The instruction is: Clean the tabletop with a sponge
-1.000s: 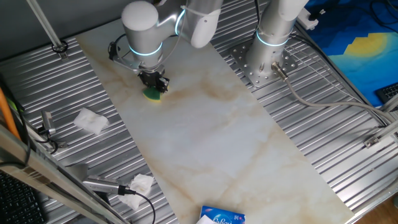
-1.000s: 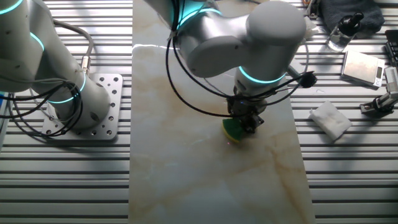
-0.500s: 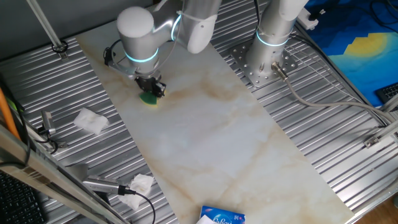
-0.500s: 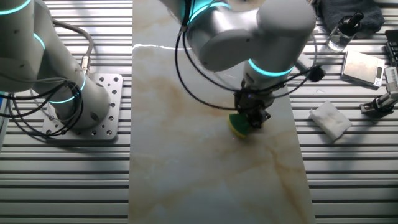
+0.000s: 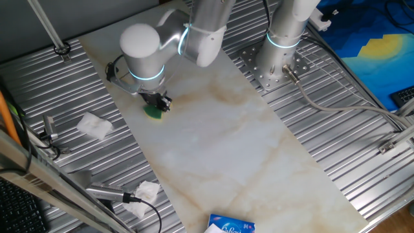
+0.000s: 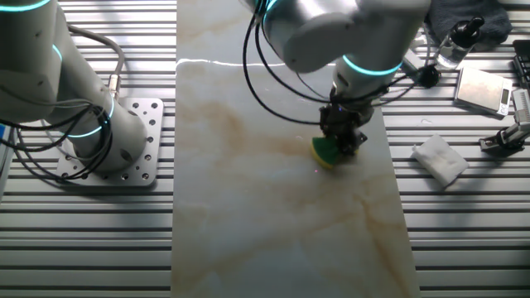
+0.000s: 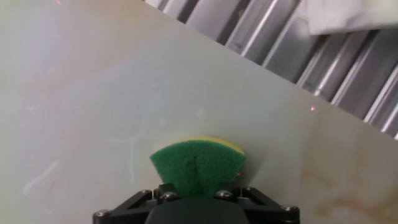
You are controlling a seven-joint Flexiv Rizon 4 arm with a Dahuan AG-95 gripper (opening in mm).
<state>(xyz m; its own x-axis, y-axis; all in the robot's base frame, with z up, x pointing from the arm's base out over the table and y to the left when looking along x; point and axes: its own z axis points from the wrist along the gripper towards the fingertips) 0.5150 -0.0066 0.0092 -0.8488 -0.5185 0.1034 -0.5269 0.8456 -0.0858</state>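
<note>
Hand (image 6: pixel 341 146) pinches sponge (image 6: pixel 324 152) against tabletop (image 6: pixel 248 215).

One fixed view looks down from high along the tabletop (image 5: pixel 220 149) toward the arm's base. The other fixed view faces it from the opposite end, closer. The hand view sits just above the surface, looking down past the sponge (image 7: pixel 197 163). All three share the sponge's patch of slab.

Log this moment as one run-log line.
phase: wiping | gripper: shut on sponge | sponge: pressed on tabletop, near its edge | tissue: off slab, on ribbed metal
</note>
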